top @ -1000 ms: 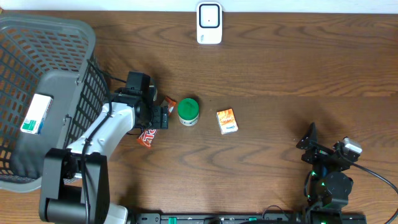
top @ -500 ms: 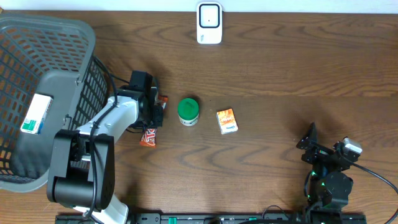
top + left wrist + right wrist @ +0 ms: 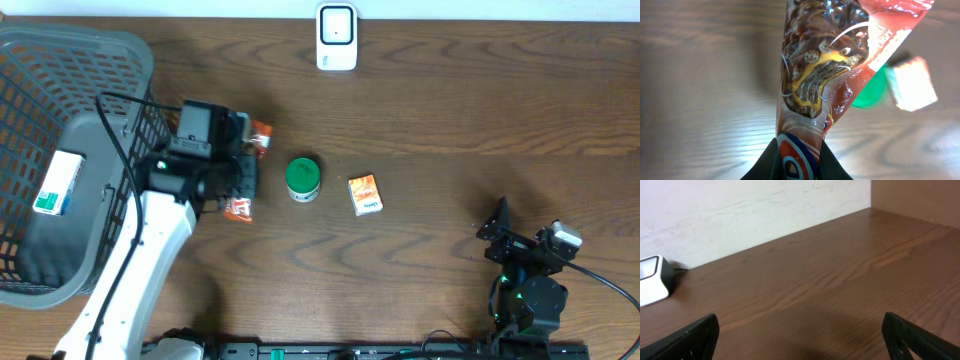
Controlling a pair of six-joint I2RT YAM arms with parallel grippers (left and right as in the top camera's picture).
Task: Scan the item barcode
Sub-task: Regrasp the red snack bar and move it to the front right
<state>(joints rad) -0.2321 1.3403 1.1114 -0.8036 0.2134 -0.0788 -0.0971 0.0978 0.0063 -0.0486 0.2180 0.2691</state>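
My left gripper (image 3: 799, 160) is shut on a red and brown snack bar wrapper (image 3: 825, 65), which stands up from between the jaws above the wood. From overhead the same gripper (image 3: 247, 172) hangs left of the green jar, with the wrapper's ends (image 3: 239, 208) showing on either side of it. The white barcode scanner (image 3: 336, 37) stands at the table's far edge; it also shows at the left of the right wrist view (image 3: 652, 285). My right gripper (image 3: 800, 340) is open and empty near the front right (image 3: 500, 228).
A green-lidded jar (image 3: 302, 179) and a small orange box (image 3: 365, 194) lie right of the left gripper. A grey plastic basket (image 3: 60, 60) at the left holds a white and green box (image 3: 57, 184). The jar (image 3: 871, 92) and box (image 3: 911, 82) show blurred behind the wrapper.
The left gripper has closed on the snack bar and raised it off the table, shifting slightly left and toward the far side. The right arm has not moved.
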